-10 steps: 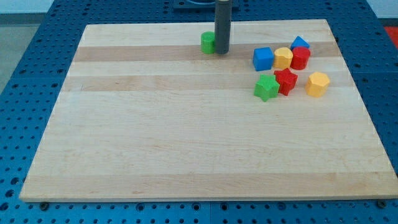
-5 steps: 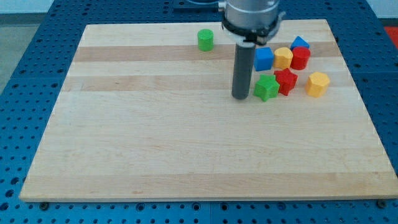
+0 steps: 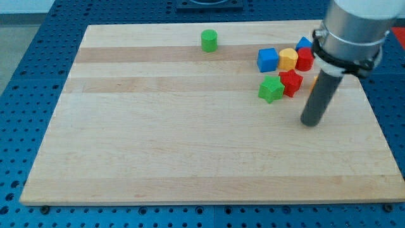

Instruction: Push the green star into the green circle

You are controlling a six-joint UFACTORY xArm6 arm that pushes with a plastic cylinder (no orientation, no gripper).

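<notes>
1. The green star (image 3: 271, 89) lies right of the board's centre in the view's upper half, at the lower left edge of a cluster of blocks.
2. The red star (image 3: 291, 82) sits just to its right, and the two appear to touch.
3. The green circle (image 3: 209, 40), a short upright cylinder, stands alone near the view's top edge of the board, well apart from the green star, up and to the view's left.
4. The tip (image 3: 310, 123) rests on the bare wood below and to the right of the green star, apart from it and from every other block.
5. The arm carries only this straight dark rod, so it has no jaws to spread or press together, and the rod grips nothing.
6. Above the two stars runs a row: a blue cube (image 3: 267, 59), a yellow block (image 3: 288, 59) and a red block (image 3: 305, 59), packed side by side.
7. A second blue block (image 3: 304, 44) peeks out behind the red block.
8. A sliver of an orange-yellow block (image 3: 313, 80) shows beside the rod, mostly hidden behind it.
9. Everything sits on the wooden board (image 3: 158, 139), which lies on a blue perforated table (image 3: 25, 76).
</notes>
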